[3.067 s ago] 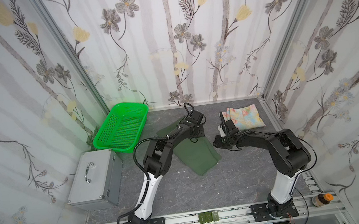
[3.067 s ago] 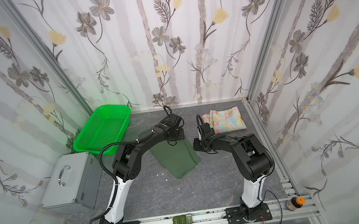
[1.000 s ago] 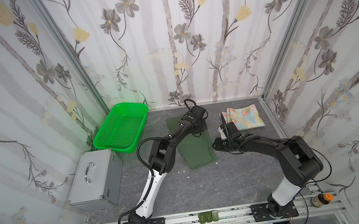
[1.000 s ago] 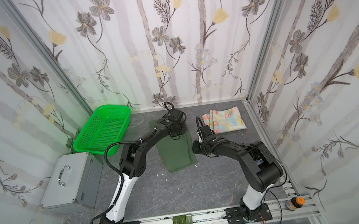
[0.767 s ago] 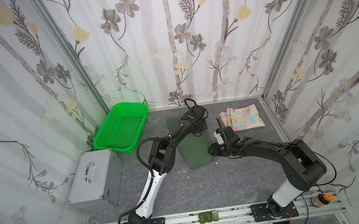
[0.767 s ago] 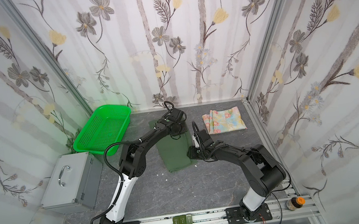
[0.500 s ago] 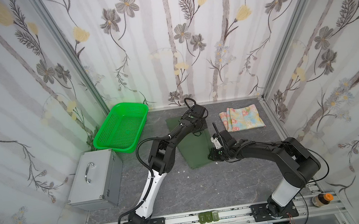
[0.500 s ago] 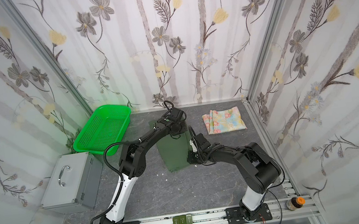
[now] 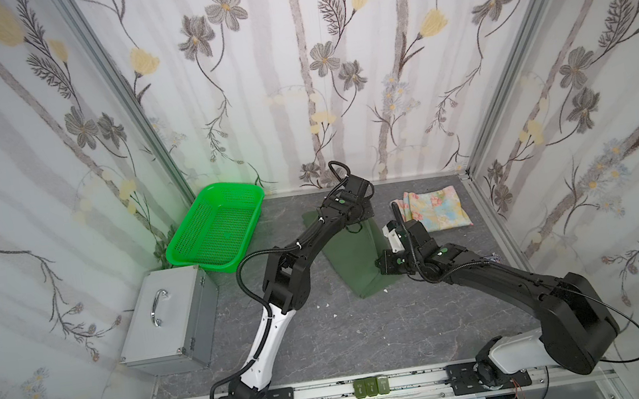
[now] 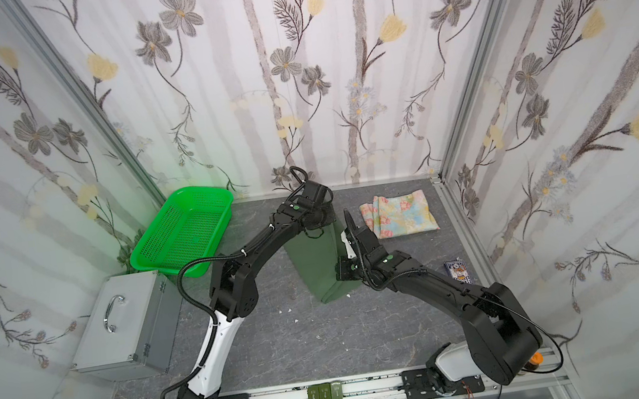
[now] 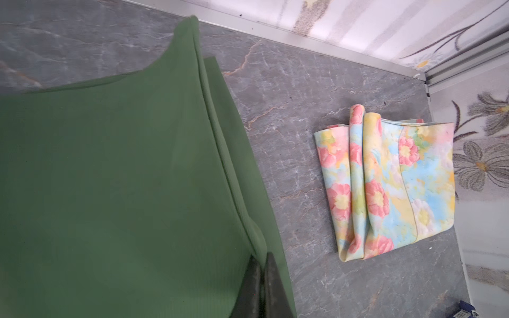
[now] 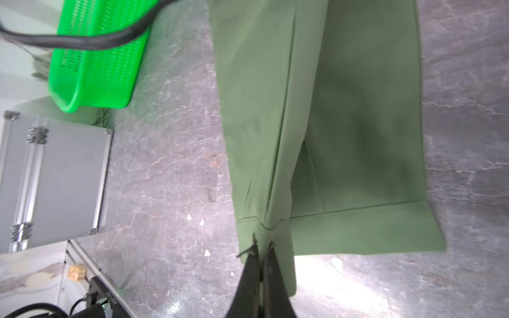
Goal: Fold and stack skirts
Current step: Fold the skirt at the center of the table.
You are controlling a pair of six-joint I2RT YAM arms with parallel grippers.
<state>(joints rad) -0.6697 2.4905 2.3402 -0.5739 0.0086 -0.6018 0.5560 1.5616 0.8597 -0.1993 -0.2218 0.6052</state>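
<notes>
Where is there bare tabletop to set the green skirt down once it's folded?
Biggest bare patch: grey tabletop between the green skirt, the metal case and the front rail. Smaller strip between basket and green skirt, partly under the left arm. Crowded: the gap to the floral skirt, filled by the right arm.

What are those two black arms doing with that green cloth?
They are folding skirts. Both are gripping the dark green skirt, which lies part-folded on the grey table. The left pincer is shut on its far end, and the right pincer is shut on the hem nearer the front. The flowered skirt lies folded on its own by the right wall, untouched. The green basket and the metal case sit off to the side.
</notes>
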